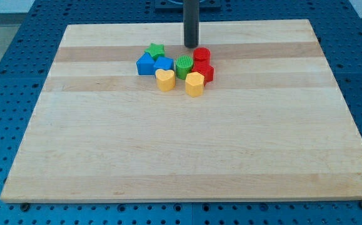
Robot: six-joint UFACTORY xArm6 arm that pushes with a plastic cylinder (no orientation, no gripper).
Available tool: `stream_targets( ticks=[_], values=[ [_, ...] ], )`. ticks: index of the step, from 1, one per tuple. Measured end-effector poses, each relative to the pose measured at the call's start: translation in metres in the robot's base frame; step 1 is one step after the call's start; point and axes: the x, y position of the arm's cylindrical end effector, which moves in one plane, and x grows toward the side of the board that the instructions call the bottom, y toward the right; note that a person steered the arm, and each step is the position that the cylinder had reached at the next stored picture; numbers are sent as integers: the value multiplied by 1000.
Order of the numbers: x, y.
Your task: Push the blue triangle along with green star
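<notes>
Wooden bench (187, 150) of pale planks fills most of the view, resting on a blue perforated surface (5, 37). Near the view's top, slightly left of centre, a tight cluster of small coloured blocks sits together. The green star (155, 50) is at the cluster's upper left. Just below it lies the blue triangle (145, 64), touching a second blue block (164, 64) on its right, whose shape is hard to make out. Right of these stands a ribbed green cylinder (184, 65). A red cylinder (201, 55) sits at the upper right, with another red block (205, 70) just below it. Two yellow blocks front the cluster: a yellow heart (164, 80) and a yellow hexagon-like block (194, 84). A straight dark rod serves as the tool; it has nothing to open or close and holds nothing. My tip (191, 47) rests above the cluster, between the green star and the red cylinder, closer to the red one.
</notes>
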Motion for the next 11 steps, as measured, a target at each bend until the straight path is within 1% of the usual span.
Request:
stream_targets(
  ticks=[1, 2, 3, 4, 5, 6, 7, 9, 10, 11],
  values=[
    [-32, -57],
    [-8, -147],
    [35, -211],
    [102, -228],
    [137, -200],
    [133, -143],
    [127, -101],
    [98, -96],
    [97, -107],
    [100, -153]
  ],
)
